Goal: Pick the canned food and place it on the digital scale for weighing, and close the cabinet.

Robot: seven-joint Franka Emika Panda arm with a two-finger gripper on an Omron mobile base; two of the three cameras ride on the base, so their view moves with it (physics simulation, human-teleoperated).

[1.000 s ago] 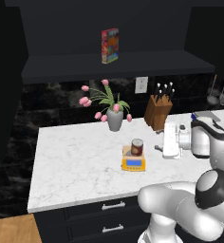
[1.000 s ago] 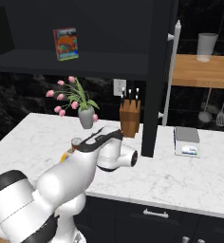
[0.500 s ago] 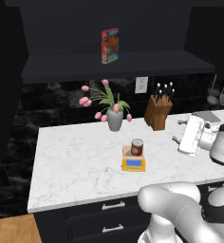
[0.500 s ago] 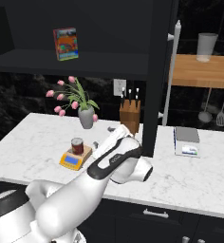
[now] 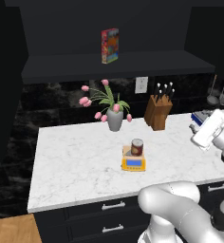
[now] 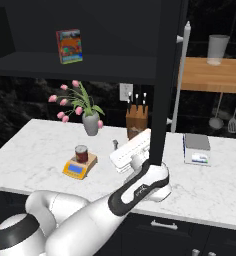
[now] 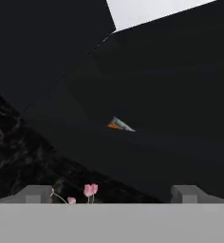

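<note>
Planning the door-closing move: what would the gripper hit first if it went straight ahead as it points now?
Probably the dark inside of the open cabinet, near the red box on its shelf; depth is unclear.

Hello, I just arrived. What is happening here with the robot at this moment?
The canned food already stands on the digital scale on the marble counter. The gripper is open and empty, raised toward the dark shelf with the colourful box. The cabinet door is open, edge-on beside the arm, so closing it is what remains.
</note>
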